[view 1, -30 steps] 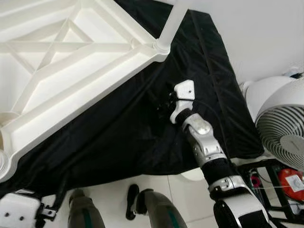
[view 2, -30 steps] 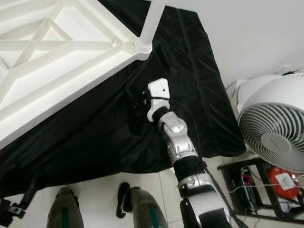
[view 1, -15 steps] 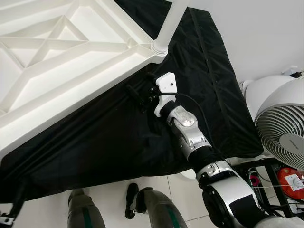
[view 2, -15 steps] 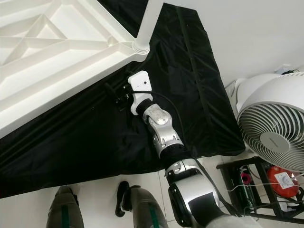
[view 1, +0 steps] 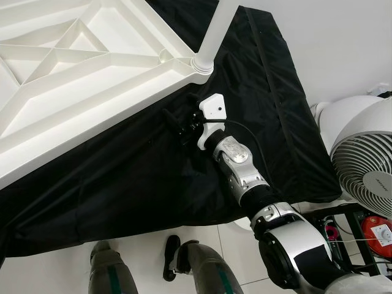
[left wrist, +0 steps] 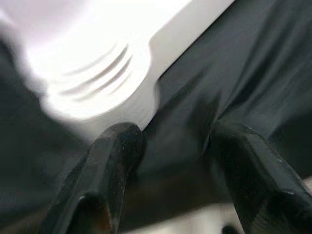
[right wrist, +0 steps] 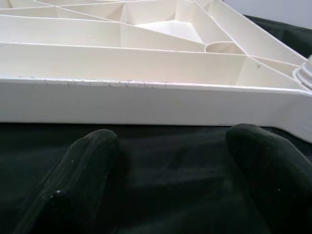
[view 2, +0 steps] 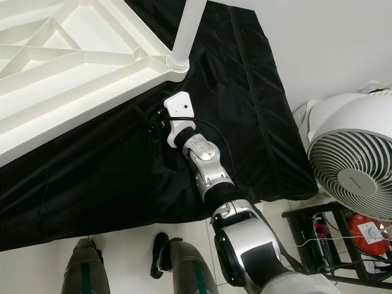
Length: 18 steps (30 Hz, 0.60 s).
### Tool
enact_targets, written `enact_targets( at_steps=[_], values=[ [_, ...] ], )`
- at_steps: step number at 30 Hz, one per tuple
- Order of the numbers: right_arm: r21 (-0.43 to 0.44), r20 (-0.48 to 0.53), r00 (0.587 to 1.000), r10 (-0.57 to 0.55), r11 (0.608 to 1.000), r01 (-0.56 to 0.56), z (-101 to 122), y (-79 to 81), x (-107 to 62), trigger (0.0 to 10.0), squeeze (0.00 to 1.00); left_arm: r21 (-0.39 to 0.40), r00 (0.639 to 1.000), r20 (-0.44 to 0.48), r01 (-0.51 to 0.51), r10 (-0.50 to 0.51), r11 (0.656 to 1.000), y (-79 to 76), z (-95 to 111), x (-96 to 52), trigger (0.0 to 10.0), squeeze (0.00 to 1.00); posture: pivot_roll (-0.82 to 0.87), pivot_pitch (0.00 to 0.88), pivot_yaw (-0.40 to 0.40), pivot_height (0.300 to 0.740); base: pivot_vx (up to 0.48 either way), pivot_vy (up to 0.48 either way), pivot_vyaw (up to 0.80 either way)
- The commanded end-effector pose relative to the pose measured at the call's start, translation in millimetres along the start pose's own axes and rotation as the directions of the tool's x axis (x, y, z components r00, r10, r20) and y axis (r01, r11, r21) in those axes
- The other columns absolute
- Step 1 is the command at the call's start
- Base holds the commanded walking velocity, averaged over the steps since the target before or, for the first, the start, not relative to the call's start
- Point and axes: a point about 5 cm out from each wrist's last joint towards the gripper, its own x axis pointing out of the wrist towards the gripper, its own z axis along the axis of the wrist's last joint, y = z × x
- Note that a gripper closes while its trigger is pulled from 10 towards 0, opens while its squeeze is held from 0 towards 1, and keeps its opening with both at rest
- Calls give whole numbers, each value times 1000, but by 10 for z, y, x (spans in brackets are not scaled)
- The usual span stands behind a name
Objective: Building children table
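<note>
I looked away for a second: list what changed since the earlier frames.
The right gripper swung in over the black cloth to the tabletop edge, fingers open, holding nothing. The left arm left the head views. Tabletop, its leg and fan stayed put.

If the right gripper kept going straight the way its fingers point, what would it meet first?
Most likely the side rim of the upturned white tabletop. The open right gripper hovers low over the black cloth, aimed at that wall; how far off is unclear.
</note>
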Motion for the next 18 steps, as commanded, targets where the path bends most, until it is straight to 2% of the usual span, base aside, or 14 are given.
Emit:
enact_targets(
  at_steps=[1,7,9,11,13,15,17,18],
  values=[
    [3,-15,1000,-10,1000,10,-49,-29,-35,10000,0,-4,998,-42,-37,37,999,54,-54,-105,10000,0,450,232,-213,740,0,0,0],
    [7,-15,1000,1,1000,0,-59,3,-18,10000,0,6,996,-60,-66,66,998,132,-65,-188,10000,0,467,233,-218,740,0,0,0],
    [11,-11,1000,7,1000,-7,-58,31,5,10000,0,25,990,-97,-101,104,995,239,-125,-276,10000,0,486,231,-219,740,0,0,0],
    [13,-10,1000,10,1000,-10,-58,41,14,10000,0,34,987,-108,-117,120,993,284,-143,-310,10000,0,486,231,-219,740,0,0,0],
    [16,-7,1000,14,1000,-14,-55,64,31,10000,0,51,977,-119,-174,179,983,435,-178,-358,10000,0,491,228,-218,740,0,0,0],
    [16,-7,1000,14,1000,-14,-55,64,31,10000,0,51,977,-119,-174,179,983,435,-178,-358,10000,0,491,228,-218,740,0,0,0],
    [16,-3,1000,16,1000,-16,-54,77,42,10000,0,81,964,-115,-230,238,970,575,-200,-370,10000,0,490,226,-214,740,0,0,0],
    [16,-3,1000,16,1000,-16,-54,77,42,10000,0,81,964,-115,-230,238,970,575,-200,-370,10000,0,490,226,-214,740,0,0,0]
  ],
)
